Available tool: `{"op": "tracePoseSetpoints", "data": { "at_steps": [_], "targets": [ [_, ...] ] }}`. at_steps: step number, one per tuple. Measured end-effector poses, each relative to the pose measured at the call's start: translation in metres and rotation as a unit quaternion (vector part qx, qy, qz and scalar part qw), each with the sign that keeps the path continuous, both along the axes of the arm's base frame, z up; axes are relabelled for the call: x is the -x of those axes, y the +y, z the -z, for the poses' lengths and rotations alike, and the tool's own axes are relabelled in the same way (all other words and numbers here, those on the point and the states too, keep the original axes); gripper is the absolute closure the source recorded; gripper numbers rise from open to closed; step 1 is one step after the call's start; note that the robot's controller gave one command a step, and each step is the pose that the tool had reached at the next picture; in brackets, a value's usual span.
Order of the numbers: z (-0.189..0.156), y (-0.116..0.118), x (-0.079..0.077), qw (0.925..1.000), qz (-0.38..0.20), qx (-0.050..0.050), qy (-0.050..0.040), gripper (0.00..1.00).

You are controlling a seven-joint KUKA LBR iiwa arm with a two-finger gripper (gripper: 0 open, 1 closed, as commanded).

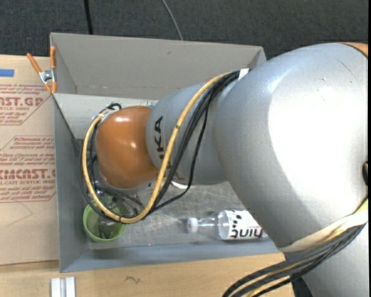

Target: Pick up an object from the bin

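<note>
A green round cup-like thing (94, 226) lies in the bin's front left corner. My gripper (113, 198) shows as a dark body just below the arm's orange cover, directly above that green thing and close to it. A clear plastic bottle (226, 226) with a white label and black lettering lies on its side along the bin's front wall, to the right of the gripper, with its cap pointing left.
The arm and its orange cover with yellow and black cables hide most of the bin floor. The left and front walls of the bin stand close to the gripper.
</note>
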State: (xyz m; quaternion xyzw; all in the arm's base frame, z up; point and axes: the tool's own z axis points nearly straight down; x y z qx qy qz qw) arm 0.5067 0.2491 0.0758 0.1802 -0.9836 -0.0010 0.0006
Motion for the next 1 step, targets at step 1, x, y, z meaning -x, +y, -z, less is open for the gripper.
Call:
{"op": "tracePoseSetpoints", "data": {
  "at_steps": [1],
  "targets": [
    [-0.0002, 0.0002, -0.0004, 1.0000, 0.000, -0.001, -0.0008, 1.00]
  ]
}}
